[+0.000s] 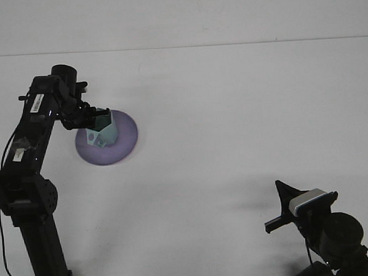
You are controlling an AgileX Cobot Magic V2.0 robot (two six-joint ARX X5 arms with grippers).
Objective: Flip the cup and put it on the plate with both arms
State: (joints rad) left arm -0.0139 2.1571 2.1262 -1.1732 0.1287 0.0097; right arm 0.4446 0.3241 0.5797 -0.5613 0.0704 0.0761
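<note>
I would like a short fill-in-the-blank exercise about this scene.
1. The cup is held over the ____ plate.
2. The ____ gripper grips the cup.
3. The right gripper is at the ____ right of the picture.

Missing words: purple; left; bottom

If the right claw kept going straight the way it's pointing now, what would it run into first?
Probably nothing. The right claw points up and left over bare table; the cup and plate lie far off, roughly in that direction, though depth is unclear.
</note>
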